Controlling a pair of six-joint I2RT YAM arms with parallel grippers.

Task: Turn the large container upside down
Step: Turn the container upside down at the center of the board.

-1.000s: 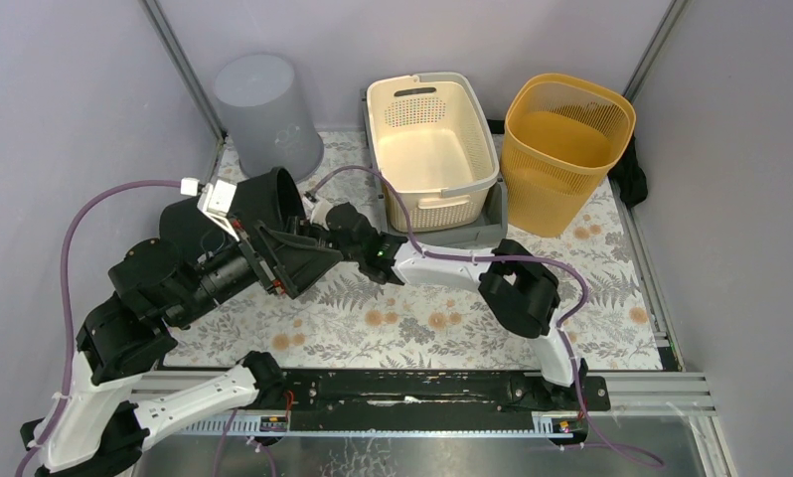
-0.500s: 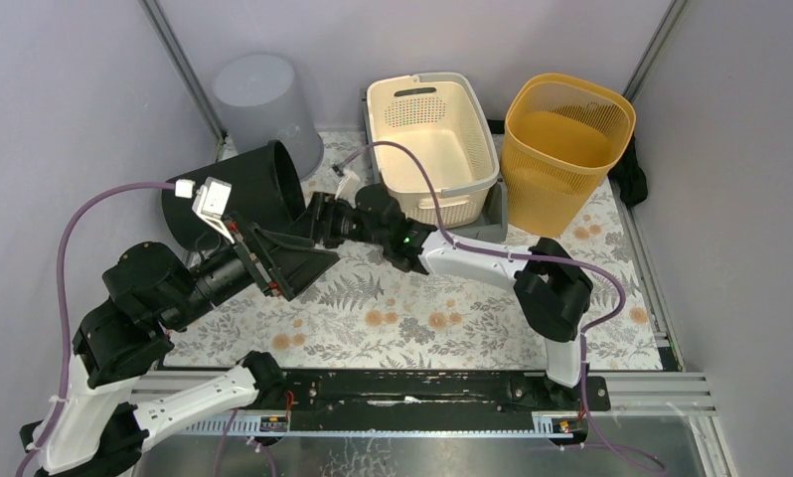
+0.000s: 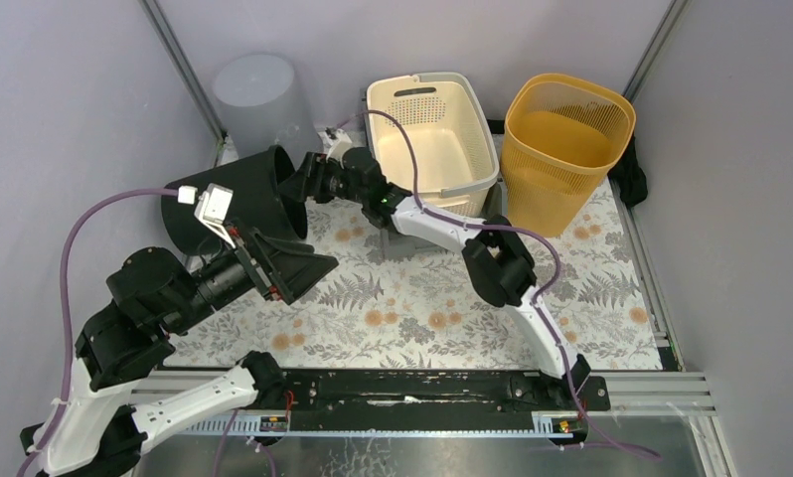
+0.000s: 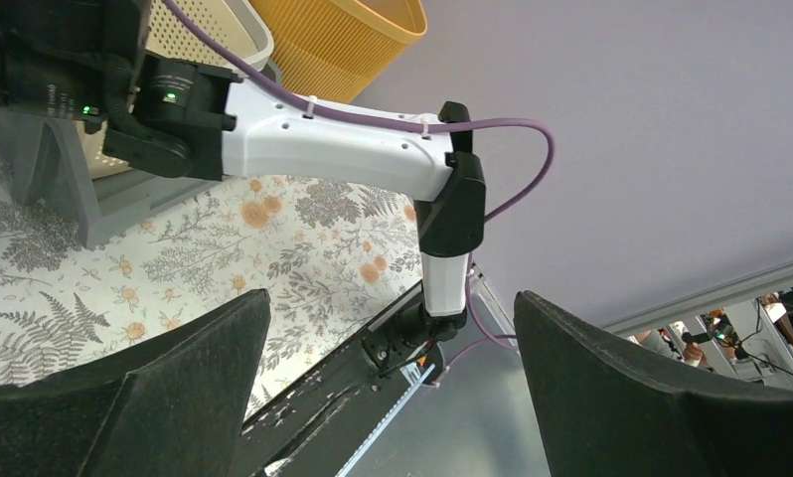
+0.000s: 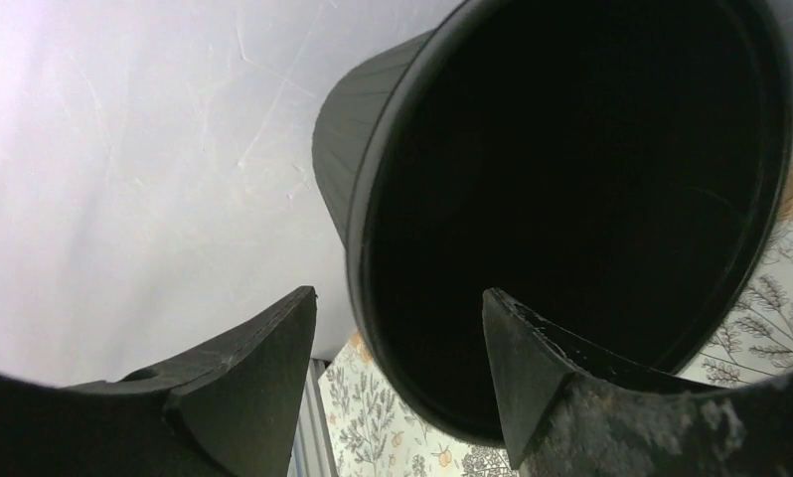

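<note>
The large container is a black round bin (image 3: 229, 194) lying on its side at the left of the table, its mouth facing right. It fills the right wrist view (image 5: 571, 199). My right gripper (image 3: 293, 184) is open at the bin's upper rim. In its wrist view (image 5: 397, 298) one finger is outside the wall and the other in front of the dark mouth, with the rim between them and not clamped. My left gripper (image 3: 298, 266) is open and empty, just below the bin and apart from it. Its wrist view (image 4: 393, 298) holds nothing between the fingers.
An upturned grey bin (image 3: 258, 94) stands at the back left, close behind the black bin. A cream basket (image 3: 427, 139) sits on a grey tray at the back centre. An orange mesh basket (image 3: 566, 149) stands at the back right. A floral mat (image 3: 422, 308) covers the table.
The black bin is still at the left of the table. My right arm has stretched toward the back left with its fingers at the rim. My left gripper has drawn back slightly.
</note>
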